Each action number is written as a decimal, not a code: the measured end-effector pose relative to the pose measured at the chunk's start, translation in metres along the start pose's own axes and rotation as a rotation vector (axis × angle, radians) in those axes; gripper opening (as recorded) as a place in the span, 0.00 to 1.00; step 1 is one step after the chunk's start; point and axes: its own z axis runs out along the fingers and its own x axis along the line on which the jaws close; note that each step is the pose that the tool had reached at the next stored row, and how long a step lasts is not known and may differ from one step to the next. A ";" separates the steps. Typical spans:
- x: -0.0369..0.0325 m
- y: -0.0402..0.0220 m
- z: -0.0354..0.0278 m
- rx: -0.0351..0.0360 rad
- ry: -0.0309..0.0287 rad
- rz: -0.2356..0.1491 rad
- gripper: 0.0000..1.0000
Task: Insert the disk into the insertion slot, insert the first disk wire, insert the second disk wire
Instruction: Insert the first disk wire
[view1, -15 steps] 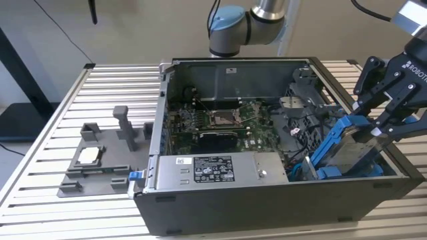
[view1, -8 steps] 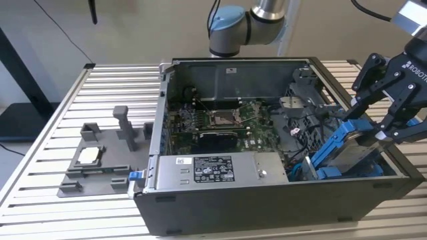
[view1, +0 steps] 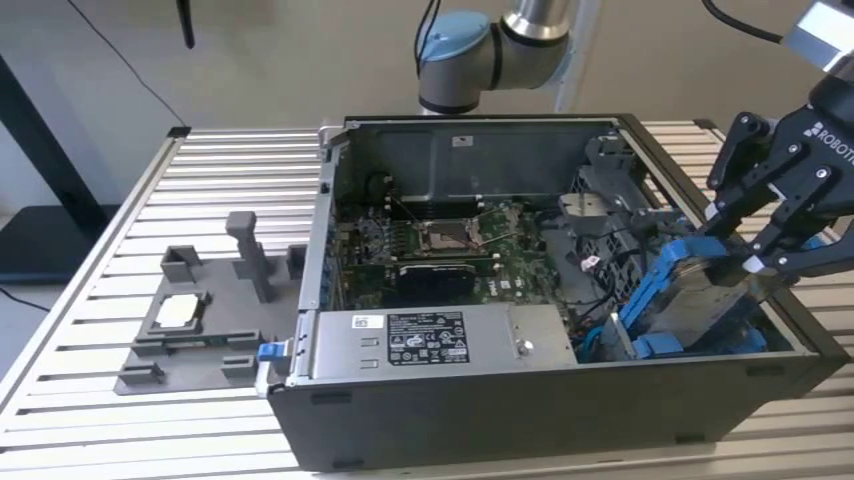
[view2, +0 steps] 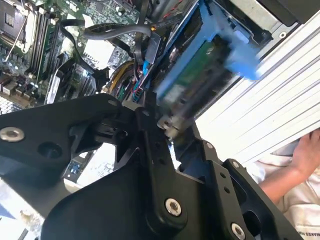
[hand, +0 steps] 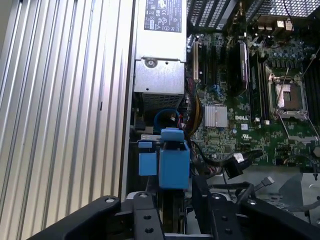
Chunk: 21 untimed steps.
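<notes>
The gripper (view1: 755, 262) is open near the disk's upper edge, its black fingers apart; the disk is showing as a grey metal slab in a bright blue plastic carrier, leaning at a tilt; its lower end is sitting down in the insertion slot (view1: 651, 346), the dark bay with blue tabs in the corner of the computer case (view1: 534, 420) nearest the exterior view's right; in the first wrist view the gripper (hand: 175, 202) is flanking the carrier's blue end (hand: 173, 159); beside the bay, black cables (view1: 594, 270) are trailing over the green motherboard (view1: 514, 235); the silver power supply (view1: 441, 340) is carrying a white printed label (view1: 407, 337) and a darker one beside it; the case is standing on the slatted metal surface (view1: 227, 160); in the second wrist view a person's hand (view2: 306, 150) is resting near the surface's edge.
</notes>
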 end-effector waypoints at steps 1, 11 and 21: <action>0.0000 0.0000 0.0000 0.0001 0.0000 0.000 0.38; -0.0014 0.0013 -0.0021 0.0198 0.0010 -0.001 0.38; -0.0096 0.0028 -0.0012 0.1486 0.0052 -0.013 0.38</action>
